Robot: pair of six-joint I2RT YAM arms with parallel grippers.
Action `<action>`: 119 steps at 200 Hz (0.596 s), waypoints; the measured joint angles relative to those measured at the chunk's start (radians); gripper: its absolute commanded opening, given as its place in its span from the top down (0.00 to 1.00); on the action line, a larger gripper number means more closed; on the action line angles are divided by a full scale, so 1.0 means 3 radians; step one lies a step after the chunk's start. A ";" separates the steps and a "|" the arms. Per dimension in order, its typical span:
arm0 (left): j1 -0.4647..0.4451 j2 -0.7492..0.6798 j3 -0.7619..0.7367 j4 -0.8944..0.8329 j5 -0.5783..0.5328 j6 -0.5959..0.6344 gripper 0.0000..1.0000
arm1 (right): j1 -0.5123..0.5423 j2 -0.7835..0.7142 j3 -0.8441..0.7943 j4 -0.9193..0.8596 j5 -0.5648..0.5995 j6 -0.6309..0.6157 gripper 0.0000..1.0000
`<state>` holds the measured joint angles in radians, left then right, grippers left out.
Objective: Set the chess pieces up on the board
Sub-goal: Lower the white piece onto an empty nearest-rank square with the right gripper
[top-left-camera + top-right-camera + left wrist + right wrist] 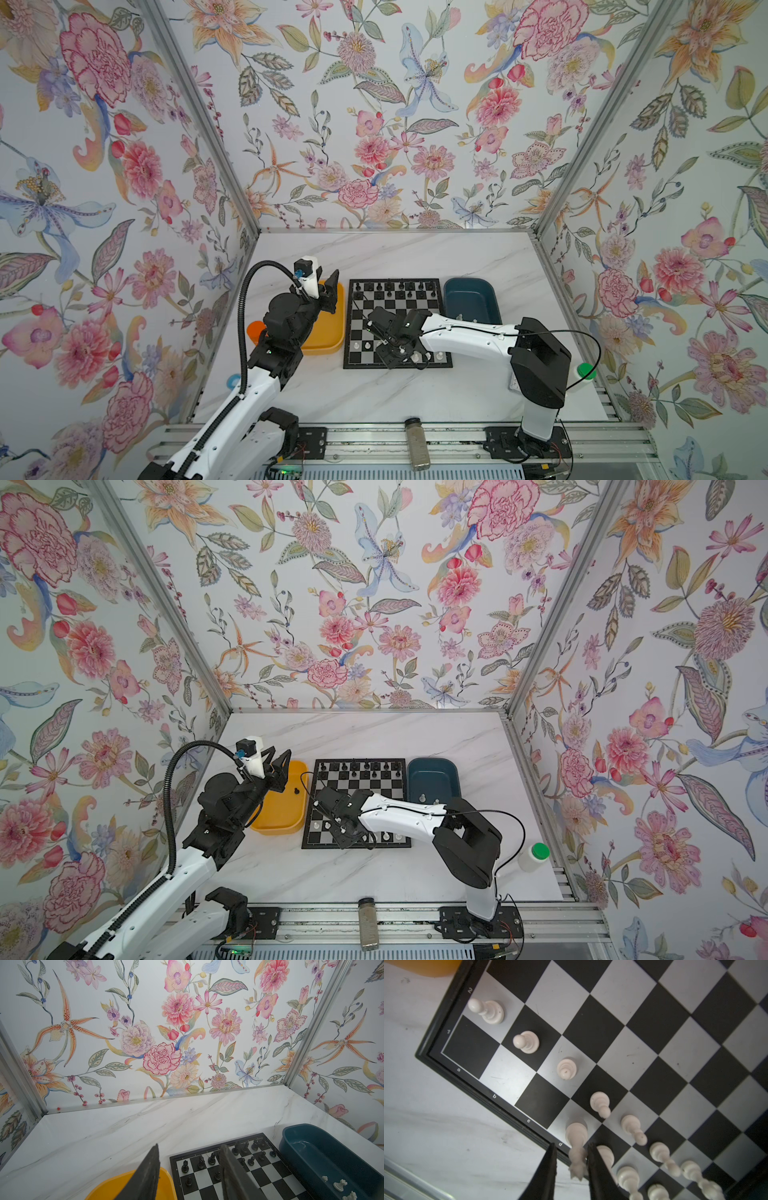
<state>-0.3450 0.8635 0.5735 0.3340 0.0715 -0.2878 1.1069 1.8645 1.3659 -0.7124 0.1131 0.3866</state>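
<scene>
The right gripper (pixel 571 1144), jaws slightly parted and gripping nothing, straddles the white queen (pixel 576 1134) standing on square d1 of the board (pixel 641 1059), crown nearly against 1 finger (pixel 598 1174), so a skewed retreat could snag it and topple the pawns (pixel 632 1126) just beyond.

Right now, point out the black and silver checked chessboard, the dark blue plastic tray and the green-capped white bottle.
Black and silver checked chessboard (pixel 354 330): in a top view, bare square.
Dark blue plastic tray (pixel 465 300): in a top view, bare patch of floor.
Green-capped white bottle (pixel 528 860): in a top view, white body.
</scene>
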 measured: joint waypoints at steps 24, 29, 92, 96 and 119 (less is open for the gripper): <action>0.0000 -0.0001 0.0000 0.0000 0.0000 0.0000 0.51 | -0.0004 0.0000 0.0000 0.0000 -0.0005 0.0000 0.72; 0.0000 -0.0003 0.0000 0.0000 0.0000 0.0001 0.51 | -0.0004 0.0000 0.0000 0.0000 -0.0013 0.0000 0.72; 0.0000 -0.0011 0.0000 -0.0001 0.0000 0.0010 0.52 | -0.0010 0.0000 0.0000 0.0001 -0.0090 0.0001 0.69; 0.0000 -0.0015 0.0000 -0.0001 0.0000 0.0010 0.52 | -0.0011 0.0000 0.0000 0.0001 -0.0090 0.0000 0.69; 0.0000 -0.0022 0.0000 -0.0001 0.0000 0.0010 0.51 | -0.0027 0.0000 -0.0004 0.0003 -0.0094 0.0001 0.69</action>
<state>-0.3450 0.8570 0.5735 0.3336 0.0715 -0.2848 1.0988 1.8645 1.3647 -0.7116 0.0849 0.3870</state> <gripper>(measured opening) 0.485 0.309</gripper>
